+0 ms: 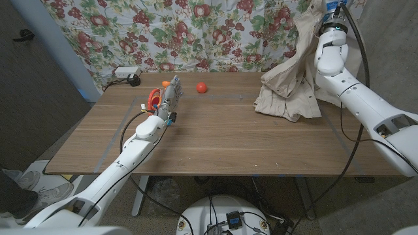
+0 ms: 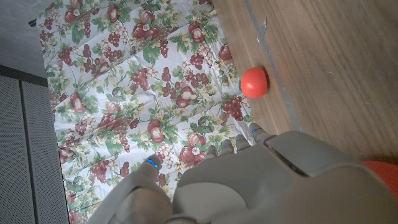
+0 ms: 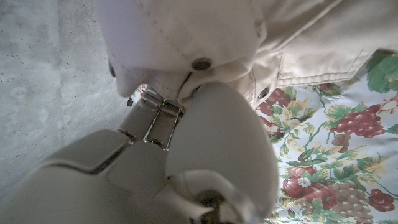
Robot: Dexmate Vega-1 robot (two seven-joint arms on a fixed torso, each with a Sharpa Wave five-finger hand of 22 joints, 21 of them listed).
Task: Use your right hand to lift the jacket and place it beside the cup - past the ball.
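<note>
Jacket: beige, gripped in raised right hand, hem trailing on tabletop, well right of ball. Lift hem clear, carry past ball, set beside cup.

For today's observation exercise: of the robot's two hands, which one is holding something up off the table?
The right hand, raised at the table's far right, grips the beige jacket, whose lower part drapes onto the wood. The left hand stands low by the orange cup, holding nothing.
</note>
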